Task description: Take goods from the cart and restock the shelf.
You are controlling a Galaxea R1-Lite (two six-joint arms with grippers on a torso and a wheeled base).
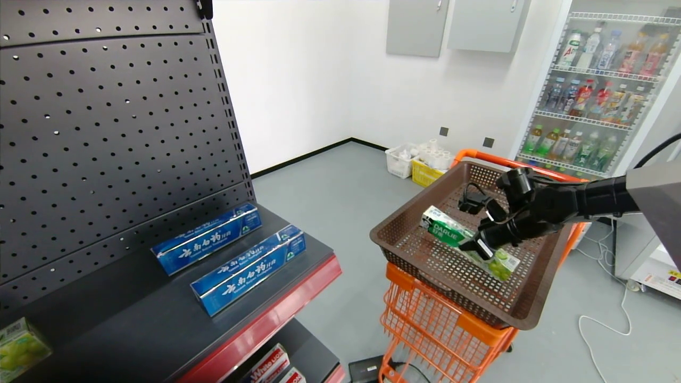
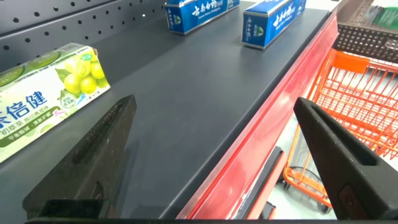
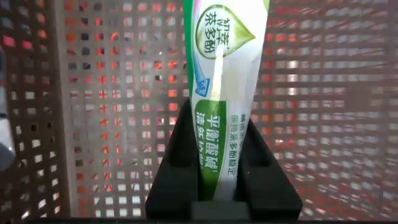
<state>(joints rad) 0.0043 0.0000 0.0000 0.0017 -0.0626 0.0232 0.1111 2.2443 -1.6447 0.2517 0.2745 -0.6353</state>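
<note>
My right gripper [image 1: 481, 242] is down in the brown basket [image 1: 396, 213] on top of the orange cart [image 1: 425, 330]. It is shut on a green-and-white toothpaste box [image 1: 451, 230], whose long side lies between the fingers [image 3: 177, 140] in the right wrist view, box [image 3: 217, 87] above the mesh floor. My left gripper [image 2: 217, 155] hangs open over the dark shelf [image 2: 186, 81], with nothing between its fingers. Two blue toothpaste boxes [image 1: 207, 236] [image 1: 250, 268] and a green box [image 1: 21, 346] lie on that shelf.
A perforated back panel [image 1: 106, 117] rises behind the shelf, which has a red front edge [image 1: 276, 314]. A lower shelf [image 1: 271, 367] holds more boxes. A drinks fridge [image 1: 590, 90] stands behind the cart, with bins [image 1: 420, 162] and cables [image 1: 606, 319] on the floor.
</note>
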